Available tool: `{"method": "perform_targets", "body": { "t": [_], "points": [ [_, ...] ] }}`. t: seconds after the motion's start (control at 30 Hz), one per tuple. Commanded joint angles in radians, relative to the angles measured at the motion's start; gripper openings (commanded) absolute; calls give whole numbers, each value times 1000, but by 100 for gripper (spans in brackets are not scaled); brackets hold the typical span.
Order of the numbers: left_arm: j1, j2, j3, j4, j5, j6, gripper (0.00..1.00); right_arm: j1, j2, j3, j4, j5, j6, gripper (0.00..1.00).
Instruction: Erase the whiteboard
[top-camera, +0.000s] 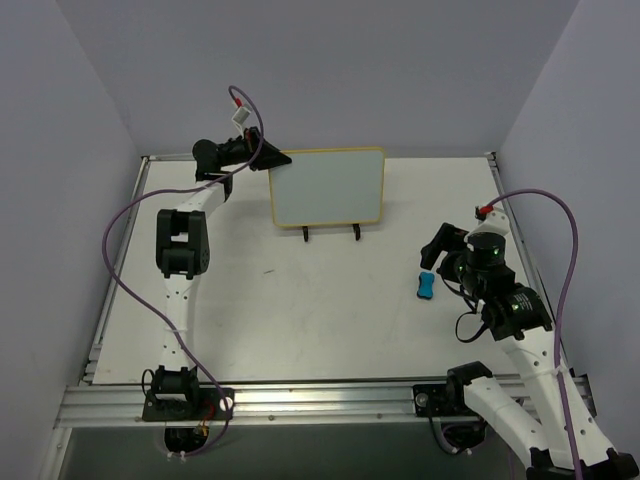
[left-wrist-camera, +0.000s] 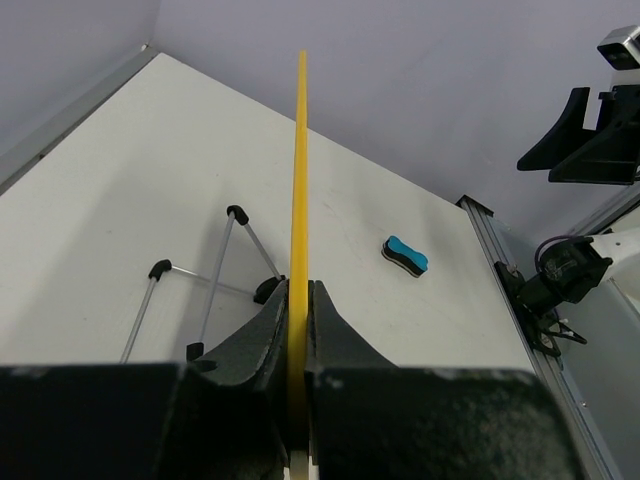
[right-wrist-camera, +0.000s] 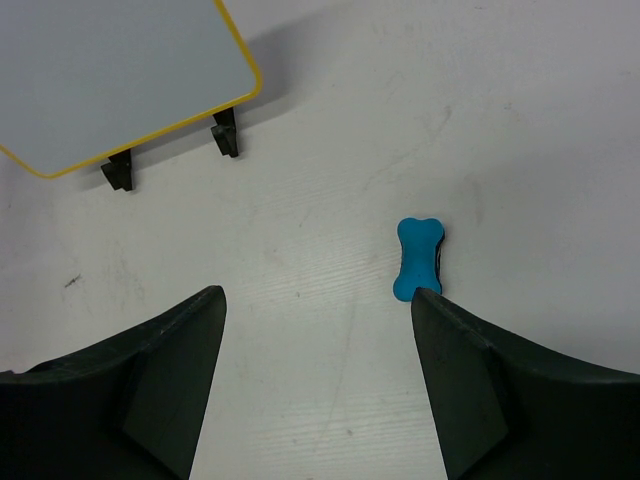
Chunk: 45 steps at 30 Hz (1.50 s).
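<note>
A small whiteboard (top-camera: 328, 187) with a yellow frame stands upright on a wire stand (top-camera: 330, 233), towards the far edge of the table (top-camera: 300, 320) and a little left of centre. The left claw (top-camera: 272, 160) pinches the whiteboard's upper left corner, fingers pressed together on the frame. From the left wrist, the whiteboard (left-wrist-camera: 299, 150) shows only as a thin yellow edge running up between the left claw's (left-wrist-camera: 300, 290) fingers, with the stand (left-wrist-camera: 210, 290) legs beside it.

The face looks blank: no writing shows from above, nor on the part of the whiteboard (right-wrist-camera: 110, 80) seen from the right wrist. So erasing appears either finished or with nothing visible left to wipe. The blue eraser (top-camera: 425, 286) lies flat on the table, held by nothing. The right claw (top-camera: 438, 250) hovers over it, fingers spread wide and empty. In the right wrist view the eraser (right-wrist-camera: 420, 258) sits just beside one finger of the right claw (right-wrist-camera: 315, 300), not between the two.

For room to move: bare table stretches between whiteboard and eraser, and in front of the stand. Walls close in on the left, far and right sides. The right arm works near the table's right rail, so there is little slack there
</note>
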<state>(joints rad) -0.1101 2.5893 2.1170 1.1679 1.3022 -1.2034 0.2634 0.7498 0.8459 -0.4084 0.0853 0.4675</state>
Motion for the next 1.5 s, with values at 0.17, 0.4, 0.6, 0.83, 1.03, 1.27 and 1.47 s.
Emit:
{"method": "perform_targets", "body": {
  "t": [0.17,0.4,0.6,0.83,1.03,1.27,1.47],
  "points": [
    [0,5,15,127,-63,-33,2,10,8,4,28,-12,-20,70],
    [0,35,29,168,-47,-74,2,10,6,1,31,-16,-21,70],
    [0,49,34,177,-50,-77,2,11,6,2,31,-16,-21,70],
    [0,43,9,187,-37,-70,2,11,11,1,34,-21,-23,71],
    [0,40,-2,161,-47,-53,2,11,10,-1,36,-21,-23,71],
    [-14,28,-5,161,-50,-56,2,11,10,-2,36,-22,-23,71],
    [-26,32,-2,151,-38,-51,3,11,3,-4,39,-24,-23,71]
  ]
}}
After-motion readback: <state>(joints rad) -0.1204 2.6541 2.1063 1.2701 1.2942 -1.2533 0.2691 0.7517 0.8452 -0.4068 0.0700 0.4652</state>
